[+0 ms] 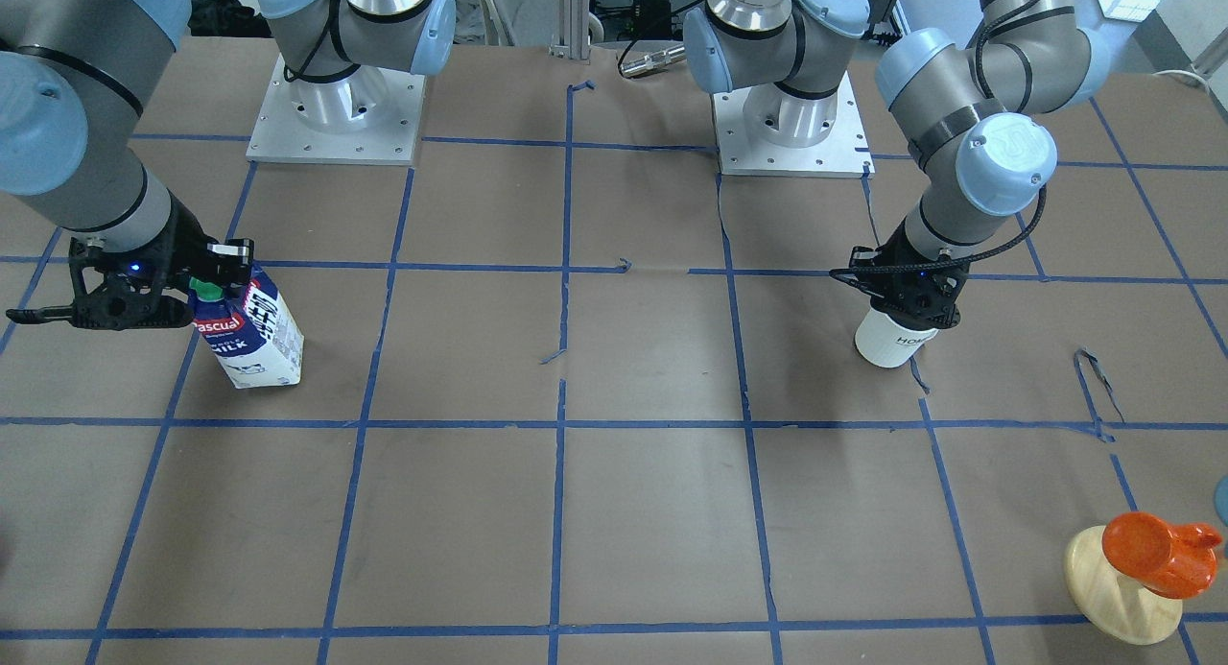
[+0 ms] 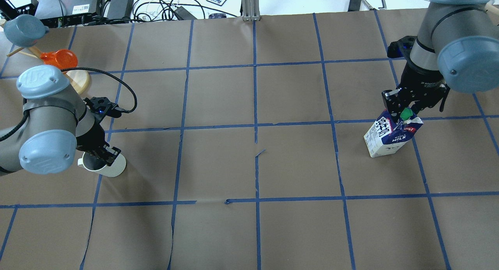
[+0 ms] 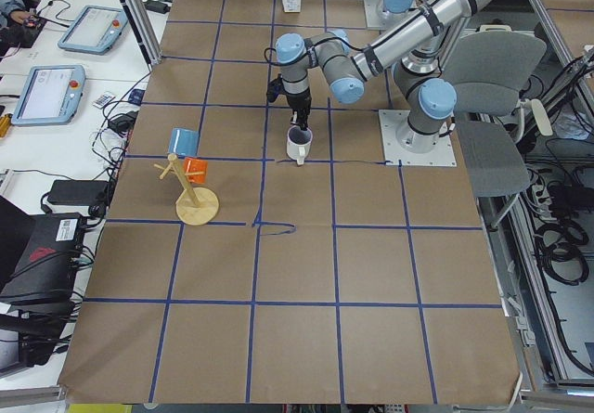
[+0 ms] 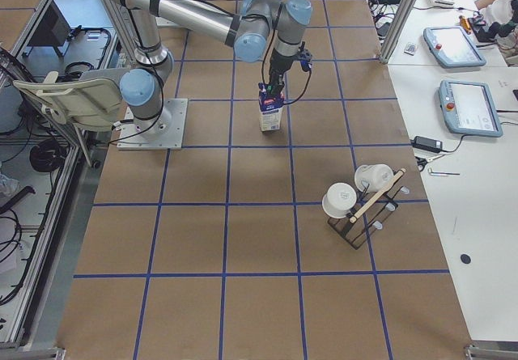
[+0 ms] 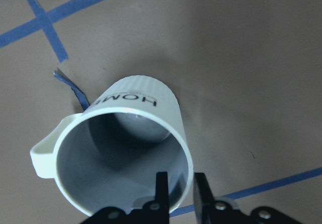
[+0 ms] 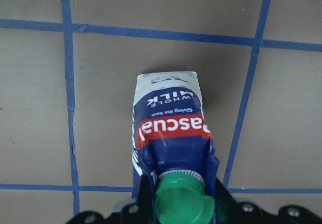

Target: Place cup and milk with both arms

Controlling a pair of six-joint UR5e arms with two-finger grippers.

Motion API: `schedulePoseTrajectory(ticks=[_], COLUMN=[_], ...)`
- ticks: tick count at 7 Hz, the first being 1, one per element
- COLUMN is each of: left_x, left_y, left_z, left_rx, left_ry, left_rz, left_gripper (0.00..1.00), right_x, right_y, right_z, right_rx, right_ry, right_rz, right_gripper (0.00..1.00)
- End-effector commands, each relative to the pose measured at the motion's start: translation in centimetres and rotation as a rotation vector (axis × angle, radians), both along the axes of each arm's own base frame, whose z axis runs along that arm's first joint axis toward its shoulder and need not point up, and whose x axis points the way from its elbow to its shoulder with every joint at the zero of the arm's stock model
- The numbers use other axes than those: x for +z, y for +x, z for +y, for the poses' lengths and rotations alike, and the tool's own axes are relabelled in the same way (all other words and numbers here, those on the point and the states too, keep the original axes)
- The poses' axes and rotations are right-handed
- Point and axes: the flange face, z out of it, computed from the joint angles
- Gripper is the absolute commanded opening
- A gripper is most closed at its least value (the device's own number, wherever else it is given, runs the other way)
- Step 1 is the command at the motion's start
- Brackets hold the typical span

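Note:
The white ribbed cup (image 2: pixel 113 166) marked "HOME" stands upright at or just above the table on my left side. It also shows in the front view (image 1: pixel 887 341). My left gripper (image 2: pixel 98 155) is shut on the cup's rim, one finger inside and one outside, as the left wrist view shows: gripper (image 5: pixel 180 189), cup (image 5: pixel 126 148). The blue and white milk carton (image 2: pixel 390 139) stands on my right side. It also shows in the front view (image 1: pixel 254 334). My right gripper (image 2: pixel 405 112) is shut on the carton's top beside the green cap (image 6: pixel 180 204).
An orange cup on a round wooden stand (image 1: pixel 1151 559) sits at the table's far left corner (image 2: pixel 58 59), with a blue cup (image 2: pixel 23 28) on the same stand. A rack with white mugs (image 4: pixel 356 202) stands at the right end. The arm bases (image 1: pixel 336 118) are at the back.

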Motion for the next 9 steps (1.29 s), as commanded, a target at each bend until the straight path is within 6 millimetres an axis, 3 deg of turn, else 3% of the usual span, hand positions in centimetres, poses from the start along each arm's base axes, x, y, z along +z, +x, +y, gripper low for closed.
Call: schedulePoseTrajectory(ticks=[1, 2, 3, 4, 6, 7, 8, 9], left_x=[1.8, 3.9, 5.6, 6.9, 7.5, 7.8, 6.6, 5.1], left_y=[-0.3, -2.1, -6.4, -12.7, -23.5, -28.9, -33.9, -37.1], left_z=[-1.6, -3.0, -3.8, -3.7, -3.4, -3.2, -1.6, -0.2], left_rx=[0.0, 0.027, 0.076, 0.137, 0.137, 0.128, 0.089, 0.095], left_ry=[-0.066, -0.111, -0.127, -0.155, -0.187, -0.181, -0.147, -0.122], left_rz=[0.001, 0.04, 0.033, 0.027, 0.036, 0.095, 0.123, 0.112], left_gripper=[0.0, 0.0, 0.0, 0.0, 0.0, 0.0, 0.0, 0.0], right_x=[2.6, 3.1, 3.7, 4.0, 4.1, 4.5, 4.8, 4.5], right_y=[0.2, 0.7, 0.9, 1.4, 3.0, 4.8, 6.6, 7.2], right_z=[-0.9, -1.2, -1.4, -1.5, -1.5, -1.7, -1.9, -2.0], right_rx=[-0.008, -0.023, -0.043, -0.088, -0.123, -0.157, -0.178, -0.184], right_ry=[-0.03, -0.043, -0.052, -0.062, -0.072, -0.082, -0.088, -0.08], right_rz=[-0.013, -0.058, -0.058, -0.068, -0.099, -0.09, -0.105, -0.124], right_gripper=[0.07, 0.07, 0.07, 0.07, 0.07, 0.07, 0.07, 0.06])
